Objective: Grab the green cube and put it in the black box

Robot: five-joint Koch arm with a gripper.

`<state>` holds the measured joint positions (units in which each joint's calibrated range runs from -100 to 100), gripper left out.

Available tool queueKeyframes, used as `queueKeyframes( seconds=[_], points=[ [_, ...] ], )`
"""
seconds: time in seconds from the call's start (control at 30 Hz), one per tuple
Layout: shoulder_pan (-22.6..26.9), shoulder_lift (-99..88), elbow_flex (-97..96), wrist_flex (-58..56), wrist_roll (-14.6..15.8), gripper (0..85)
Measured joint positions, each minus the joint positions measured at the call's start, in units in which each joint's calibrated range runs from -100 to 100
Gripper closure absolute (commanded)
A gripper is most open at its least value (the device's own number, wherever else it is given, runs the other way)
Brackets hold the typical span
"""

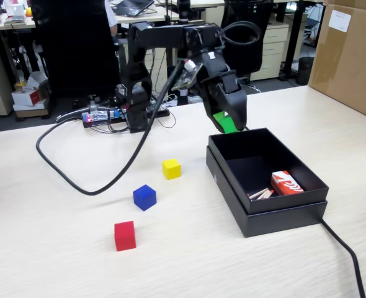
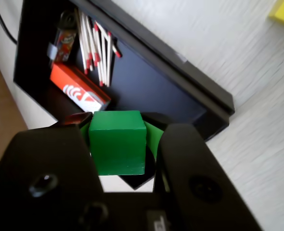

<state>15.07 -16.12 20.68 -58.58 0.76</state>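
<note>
**Inspector:** Nearest items on the tabletop (image 1: 59,248), fixed view?

**Clerk:** Red cube (image 1: 124,236) closest to camera. Blue cube (image 1: 144,197) just behind and right of it, apart. Yellow cube (image 1: 171,169) further back again, apart from both. Black cable (image 1: 344,248) trailing off the near right corner of the black box (image 1: 232,186).

**Inspector:** Contents of that box?

**Clerk:** Red and white packet (image 2: 82,91) lying flat on the floor of it, loose matches (image 2: 96,45) beside it, and a lighter (image 2: 65,36) next to those in the wrist view. Stepped double rim noted.

**Inspector:** Position of the green cube (image 2: 118,142)?

**Clerk:** Off the tabletop, held in the air. In the fixed view, sitting over the far left corner of the box, above the rim. In the wrist view, box corner directly beneath, contents beyond.

**Inspector:** Condition of the jaws?

**Clerk:** Clamped on the green cube, one on each side, gripper (image 1: 227,122) pointing steeply down. Green pad visible behind the cube on one side.

**Inspector:** Further back?

**Clerk:** Arm base (image 1: 136,105) standing at the far edge, small board with a red light (image 1: 99,118) and thick black cable (image 1: 77,180) looping from it across the tabletop. Brown carton (image 1: 350,56) at far right. Office chairs and desks beyond.
</note>
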Motion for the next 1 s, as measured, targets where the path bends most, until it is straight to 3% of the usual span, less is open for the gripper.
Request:
queueKeyframes(
  seconds=[0.33,0.77,0.87,1.0],
  points=[
    [1.37,13.46,0.09,0.00,3.81,84.3],
    [0.59,22.27,0.18,0.00,4.10,84.2],
    [0.54,24.08,0.18,0.00,4.40,76.3],
    [0.49,25.37,0.18,0.00,4.49,75.8]
  ],
)
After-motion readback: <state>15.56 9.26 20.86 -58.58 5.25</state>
